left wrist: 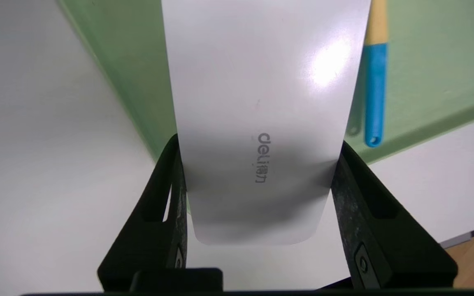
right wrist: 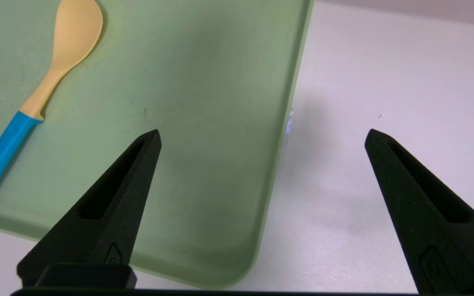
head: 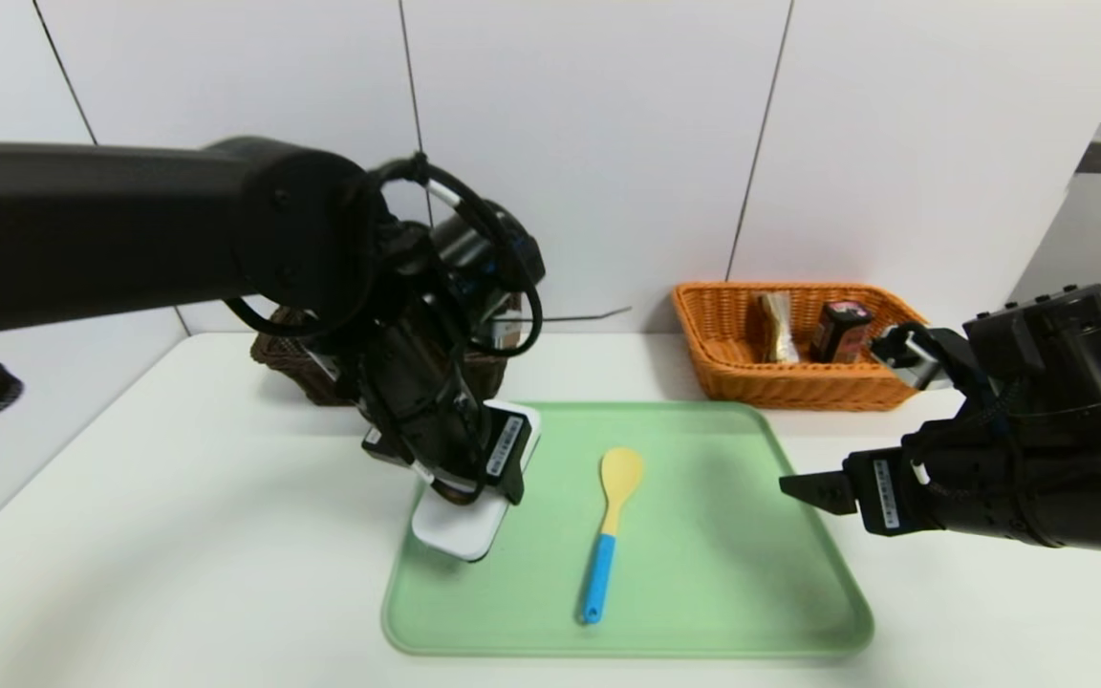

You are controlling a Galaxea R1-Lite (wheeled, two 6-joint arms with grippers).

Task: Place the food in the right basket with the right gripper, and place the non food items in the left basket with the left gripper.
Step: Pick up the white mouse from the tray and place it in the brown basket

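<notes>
Left tool [left wrist: 257, 181] grips white case [left wrist: 261, 102] above tray [head: 703, 573]; next, carry to far-left dark basket [head: 288, 358]. Right tool [right wrist: 261, 139] idles open.

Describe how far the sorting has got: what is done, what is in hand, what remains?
Done: the snack packet and small dark box sit in the orange basket. In hand: the left claw grips the white case above the tray edge. Left: the spoon on the tray. The right claw hangs open.
</notes>
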